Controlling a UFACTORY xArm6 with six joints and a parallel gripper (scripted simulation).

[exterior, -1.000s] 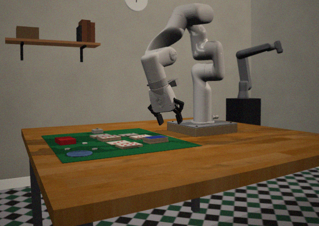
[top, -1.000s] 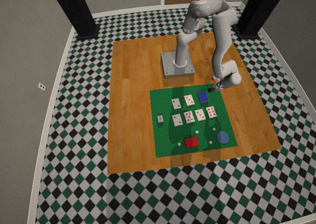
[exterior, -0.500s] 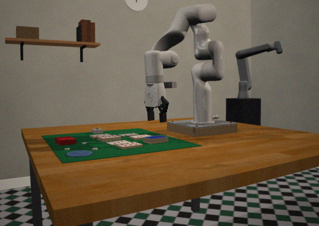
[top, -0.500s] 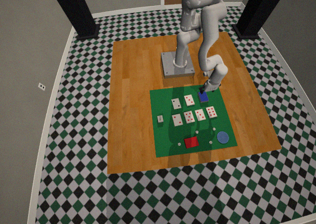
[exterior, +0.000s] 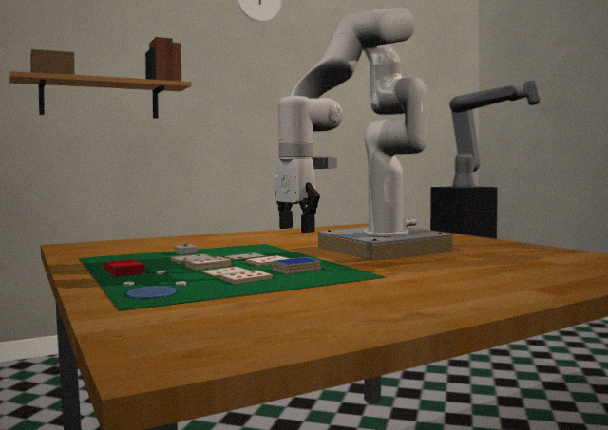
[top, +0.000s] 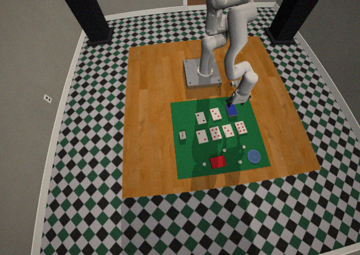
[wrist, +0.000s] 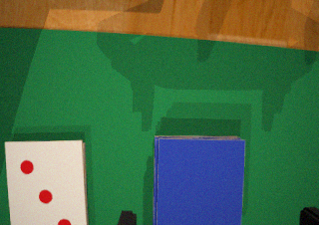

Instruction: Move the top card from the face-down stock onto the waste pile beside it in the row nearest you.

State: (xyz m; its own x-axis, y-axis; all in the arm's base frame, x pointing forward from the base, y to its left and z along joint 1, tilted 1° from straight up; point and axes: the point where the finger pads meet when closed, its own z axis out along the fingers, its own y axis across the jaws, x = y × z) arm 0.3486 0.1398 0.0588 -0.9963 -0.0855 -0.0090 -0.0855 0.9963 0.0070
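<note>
While the gripper (exterior: 295,219) hangs above the blue-backed stock (top: 232,110), fingers spread wide and holding nothing, the stock sits untouched just beside the red-pipped waste card (top: 215,113). No legible writing.

On the mat (top: 185,165), a red block (top: 217,161) lies at 6 o'clock, a blue disc (top: 253,156) at 4, a small grey box (top: 182,135) at 9. Four white pegs (top: 224,150) surround the block. Black pillars (top: 87,13) flank the table (top: 145,101).
</note>
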